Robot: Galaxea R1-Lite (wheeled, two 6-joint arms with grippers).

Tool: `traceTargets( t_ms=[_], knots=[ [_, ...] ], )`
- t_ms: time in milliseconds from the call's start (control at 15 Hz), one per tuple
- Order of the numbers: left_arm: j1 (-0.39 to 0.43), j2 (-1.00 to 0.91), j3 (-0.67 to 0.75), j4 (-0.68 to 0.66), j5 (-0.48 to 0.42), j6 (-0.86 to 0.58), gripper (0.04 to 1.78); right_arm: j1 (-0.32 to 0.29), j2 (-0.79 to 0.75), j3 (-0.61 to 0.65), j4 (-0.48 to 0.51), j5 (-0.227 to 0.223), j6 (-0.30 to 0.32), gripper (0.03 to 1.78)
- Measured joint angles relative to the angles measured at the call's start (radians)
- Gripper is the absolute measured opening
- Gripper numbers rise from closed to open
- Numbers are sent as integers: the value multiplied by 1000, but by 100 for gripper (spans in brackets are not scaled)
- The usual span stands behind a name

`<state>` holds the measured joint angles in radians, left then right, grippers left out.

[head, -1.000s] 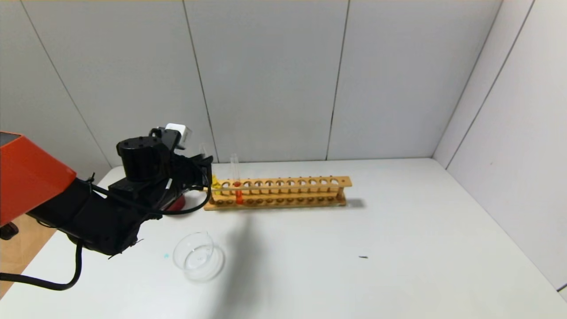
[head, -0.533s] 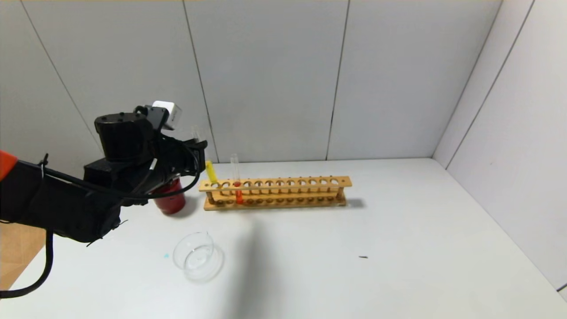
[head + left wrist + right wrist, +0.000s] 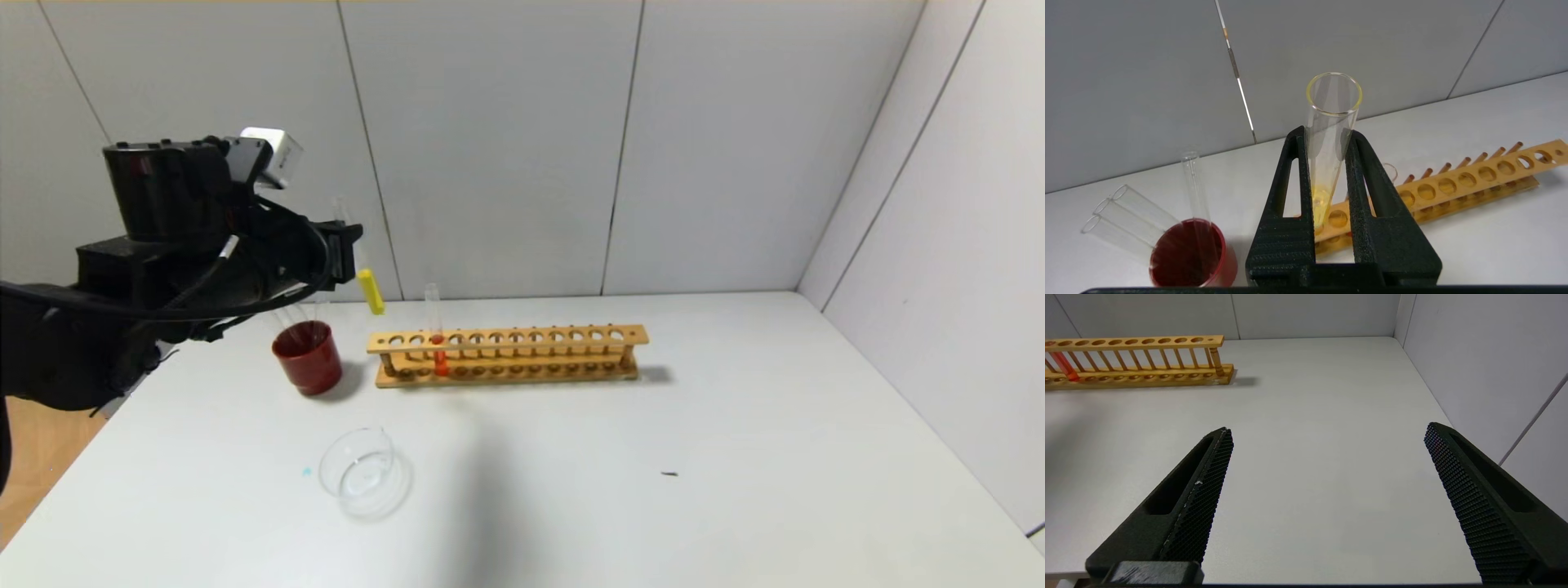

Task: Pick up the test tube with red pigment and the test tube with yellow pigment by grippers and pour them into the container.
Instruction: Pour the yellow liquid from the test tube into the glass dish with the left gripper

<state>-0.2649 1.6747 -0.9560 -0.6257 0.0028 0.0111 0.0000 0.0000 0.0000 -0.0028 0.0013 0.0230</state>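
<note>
The left end effector (image 3: 1327,141), clamped on the slim clear glass tube of yellow liquid (image 3: 371,291), hangs high above the white surface (image 3: 653,457). Below and nearer lies the shallow clear glass dish (image 3: 364,472). Just beyond, the orange-red tube (image 3: 439,353) stands in the wooden rack (image 3: 522,353). The right end effector (image 3: 1327,433) gapes wide, empty.

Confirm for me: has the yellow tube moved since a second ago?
Yes. The yellow tube, shut in the left claw, has risen out of the wooden rack and shifted left, toward the dark red cup.
</note>
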Motion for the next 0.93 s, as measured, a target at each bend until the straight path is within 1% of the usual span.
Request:
traceTargets(
  t_ms=[200, 467, 667, 933],
  knots=[
    [5, -96, -1, 156, -16, 37, 29, 0, 0, 0, 0, 0, 0, 171],
    [54, -240, 9, 439, -91, 177, 29, 0, 0, 0, 0, 0, 0, 171],
    [71, -330, 42, 611, -95, 260, 29, 0, 0, 0, 0, 0, 0, 171],
    [64, -410, 80, 812, -89, 321, 29, 0, 0, 0, 0, 0, 0, 171]
  ],
)
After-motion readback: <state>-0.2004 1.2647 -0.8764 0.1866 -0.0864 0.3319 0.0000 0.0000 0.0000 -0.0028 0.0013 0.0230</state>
